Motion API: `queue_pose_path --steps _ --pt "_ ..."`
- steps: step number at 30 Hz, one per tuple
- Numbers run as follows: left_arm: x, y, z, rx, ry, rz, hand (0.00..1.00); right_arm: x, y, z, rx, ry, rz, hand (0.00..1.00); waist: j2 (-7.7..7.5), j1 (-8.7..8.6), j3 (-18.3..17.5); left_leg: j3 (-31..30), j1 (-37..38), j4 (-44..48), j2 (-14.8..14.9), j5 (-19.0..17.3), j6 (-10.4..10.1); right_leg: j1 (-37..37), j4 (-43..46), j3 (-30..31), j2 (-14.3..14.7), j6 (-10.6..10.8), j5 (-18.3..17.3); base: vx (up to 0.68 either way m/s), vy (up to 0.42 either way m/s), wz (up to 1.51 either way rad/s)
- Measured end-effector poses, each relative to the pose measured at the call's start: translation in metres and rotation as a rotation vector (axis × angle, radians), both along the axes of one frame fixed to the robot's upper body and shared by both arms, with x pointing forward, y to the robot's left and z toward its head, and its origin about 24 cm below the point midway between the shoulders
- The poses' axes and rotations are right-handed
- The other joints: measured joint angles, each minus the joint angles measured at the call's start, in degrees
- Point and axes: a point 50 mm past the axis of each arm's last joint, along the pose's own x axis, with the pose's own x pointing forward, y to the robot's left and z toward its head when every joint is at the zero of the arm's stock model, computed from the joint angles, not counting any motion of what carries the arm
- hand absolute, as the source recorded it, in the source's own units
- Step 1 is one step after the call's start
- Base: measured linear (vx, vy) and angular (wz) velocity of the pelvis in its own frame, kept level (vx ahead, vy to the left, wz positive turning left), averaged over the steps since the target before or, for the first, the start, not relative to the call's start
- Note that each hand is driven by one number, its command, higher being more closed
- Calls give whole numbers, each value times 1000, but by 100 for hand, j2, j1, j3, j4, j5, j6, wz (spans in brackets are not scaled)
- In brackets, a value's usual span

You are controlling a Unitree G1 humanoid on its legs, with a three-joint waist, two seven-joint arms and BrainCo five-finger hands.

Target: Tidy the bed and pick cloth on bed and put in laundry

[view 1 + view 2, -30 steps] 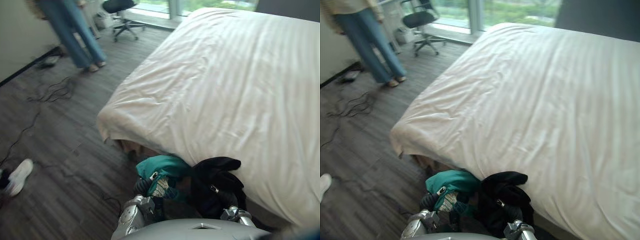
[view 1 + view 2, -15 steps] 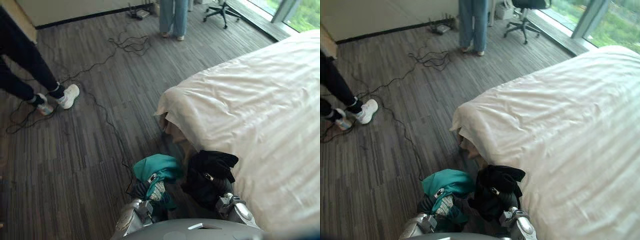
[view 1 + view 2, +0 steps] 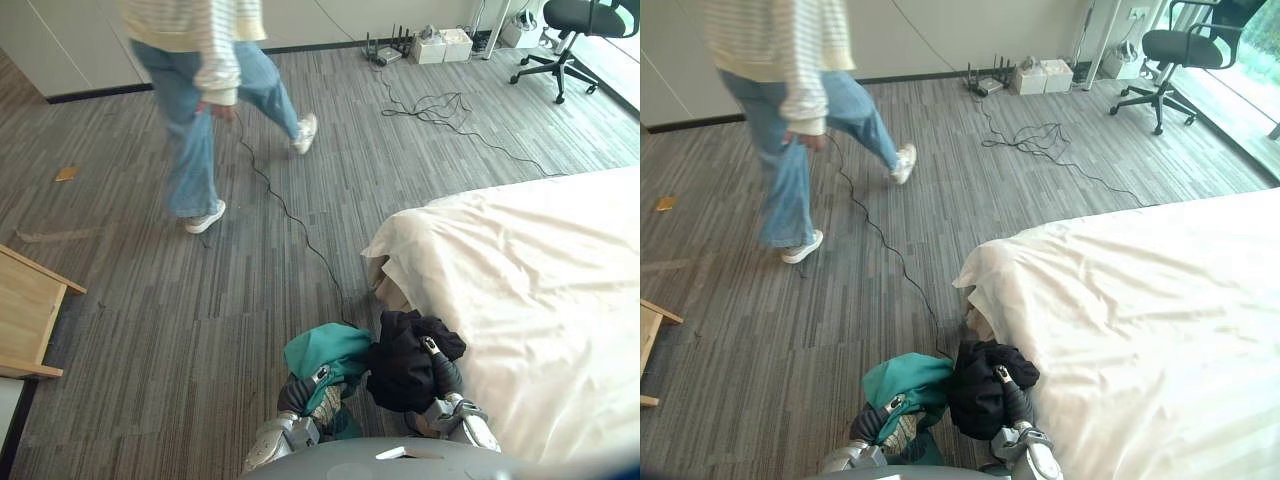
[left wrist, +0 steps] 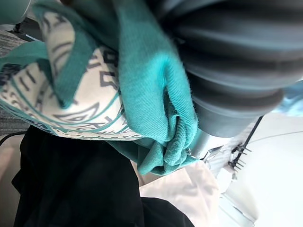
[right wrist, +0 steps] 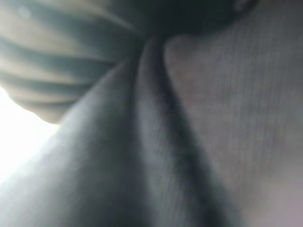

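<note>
A teal cloth with a white patterned patch (image 3: 325, 350) is bunched over my left hand (image 3: 303, 393), low in the eye views. The left wrist view has the same teal cloth (image 4: 151, 94) wrapped against the hand's dark ribbed cover (image 4: 236, 61). Beside it a black cloth (image 3: 400, 365) is bundled in my right hand (image 3: 444, 378), with one silver fingertip (image 3: 431, 346) resting on top of it. Dark fabric (image 5: 189, 142) lies right against the right wrist camera. Both bundles hang over the floor, just off the corner of the white bed (image 3: 540, 280).
A person in jeans and a striped top (image 3: 200, 90) walks across the grey floor ahead on the left. A wooden piece of furniture (image 3: 25, 315) stands at the left edge. Loose cables (image 3: 440, 105) and an office chair (image 3: 575, 20) lie at the far right.
The camera has swung left: the bed now sits at the right edge and more floor shows. The person in jeans, standing before, is now walking. Both cloths stay in my hands.
</note>
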Motion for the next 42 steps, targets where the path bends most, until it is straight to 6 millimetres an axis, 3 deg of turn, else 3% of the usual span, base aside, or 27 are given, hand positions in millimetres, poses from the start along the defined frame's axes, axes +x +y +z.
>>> queue_pose_path --steps 7,11,13,14,17,18,19,21,24,27,29,30,32,34,35,36,38,40,42 --pt "-1 0 0 -1 4 4 100 -8 -5 -3 -16 27 -9 100 147 -22 23 150 -7 0 49 -38 -60 -37 -83 69 11 -85 -54 -53 -6 -11" --pt "-5 2 -5 -4 30 12 100 -17 -10 -12 -33 95 -14 100 89 3 28 292 -21 57 44 -94 -51 -48 -77 119 -23 -83 -52 9 -11 -9" --pt "-3 4 -8 -11 48 33 100 -21 -13 -19 -49 142 -3 100 48 -7 70 348 -399 861 47 -425 -53 -74 41 110 -77 -82 -48 76 -19 -6" --pt "5 6 -3 -8 16 52 100 -18 -19 -20 -68 148 -1 100 131 36 213 594 -776 1816 136 -737 -175 -50 148 99 -92 -84 -50 57 -20 -4" --pt "20 25 -4 -3 -5 181 100 -20 -35 -21 -130 161 10 100 230 46 464 1237 -1495 3712 474 -805 -258 297 139 -147 -98 -93 -66 5 -20 25" --pt "22 34 -8 9 13 222 100 -21 -39 -21 -150 166 18 100 254 54 489 1309 -1505 3919 520 -806 -258 377 149 -225 -93 -114 -125 -27 1 36" --pt "21 42 -12 26 32 252 100 -21 -42 -21 -160 166 18 100 180 72 524 1358 -1498 3980 517 -808 -257 432 157 -266 -117 -144 -214 -35 2 32" --pt "24 54 -15 53 48 290 100 -18 -49 -19 -178 158 6 100 191 126 646 1409 -1502 4068 539 -887 -245 566 186 -370 -126 -229 -287 -27 25 26" --pt "22 59 -16 63 54 301 100 -21 -55 -19 -211 165 17 100 207 151 704 1835 -1496 3870 749 -1361 -227 697 140 -569 -116 -251 -301 -8 46 34" --pt "23 61 -15 70 47 302 100 -21 -63 -18 -230 163 20 100 218 172 802 2253 -1516 3208 1029 -1252 -305 1017 -106 -828 -128 -119 -351 80 119 45" --pt "20 62 -16 71 51 308 100 -20 -66 -18 -227 153 21 100 232 212 779 2458 -1586 2986 1228 -1058 -135 1153 -116 -927 -163 73 -568 192 180 28" --pt "20 66 -15 74 45 320 100 -18 -66 -18 -222 148 23 100 110 282 731 2553 -1665 3165 1118 -1178 232 1147 -78 -952 -340 186 -694 245 183 8" --pt "18 70 -14 74 40 344 100 -12 -65 -15 -209 121 37 100 -61 458 590 2754 -1711 3266 861 -1616 272 1069 -37 -928 -665 138 -776 405 198 -10" --pt "19 71 -14 72 38 359 100 -7 -65 -14 -207 105 42 100 -168 480 510 2777 -1677 3223 573 -1890 380 729 860 -784 -1022 411 -621 466 180 11" --pt "18 72 -14 91 37 343 100 -4 -63 -13 -197 94 36 100 -227 476 423 2743 -1604 3112 409 -1986 411 186 2089 -589 -1315 547 -429 574 251 45" --pt "18 73 -13 114 31 330 100 -1 -59 -12 -186 81 44 100 -285 466 425 2646 -1390 2964 260 -2034 433 -374 3449 -410 -1570 630 51 577 241 43" --pt "14 73 -15 138 41 309 100 1 -52 -12 -185 75 70 100 -286 444 427 2452 -847 2567 91 -2077 377 -930 4826 -438 -1783 556 171 534 189 37" --pt "9 65 -17 150 61 271 100 -2 -46 -12 -170 67 80 100 -122 335 469 2104 -45 1968 55 -2044 320 -1469 5164 -758 -1701 261 -48 452 137 48" --pt "11 63 -17 152 60 259 100 -4 -44 -9 -162 55 81 100 -25 239 510 1808 283 1711 60 -2022 277 -1886 4832 -970 -1637 248 -289 347 42 77"
